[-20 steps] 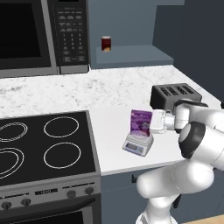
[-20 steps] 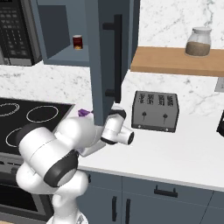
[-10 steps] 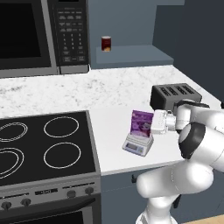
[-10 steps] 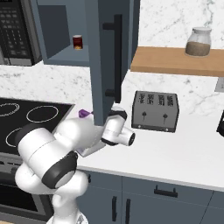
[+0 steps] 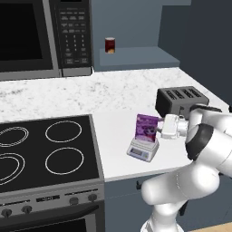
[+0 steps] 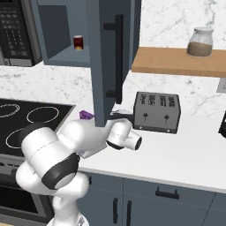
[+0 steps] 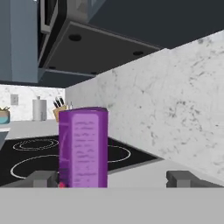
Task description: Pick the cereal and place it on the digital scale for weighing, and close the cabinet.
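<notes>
Jaws [image 7: 112, 177]: spread wide at the bottom of the hand view, one dark tip [image 7: 43, 178] at lower left, the other at lower right; nothing clamped between them; in the left base view, right of centre, just beside the box.
Cereal [image 5: 147, 127]: purple box, upright on the scale, centre-right of the left base view; in the hand view left of centre, nearer the left tip, narrow printed side facing the camera; a purple corner peeks out at centre-left of the right base view, behind the door.
Digital scale [image 5: 143, 149]: silver-white, on the white table [image 5: 118, 131] just right of the stove, sloped front toward the lower left of the frame.
Stove [image 5: 41, 149]: black top with ringed burners, lower left of the left base view.
Toaster [image 6: 157, 111]: black, four slots, centre-right of the right base view, behind the wrist.
Cabinet [image 6: 109, 57]: door swung open, edge-on at top centre of the right base view, black bar handle facing right.
Can [image 5: 109, 45]: dark red, on the open cabinet shelf, top centre of the left base view.
Microwave [image 5: 43, 38]: black with keypad, upper left of the left base view.
Wooden shelf [image 6: 176, 62]: upper right of the right base view, carrying a glass jar [image 6: 200, 42].
</notes>
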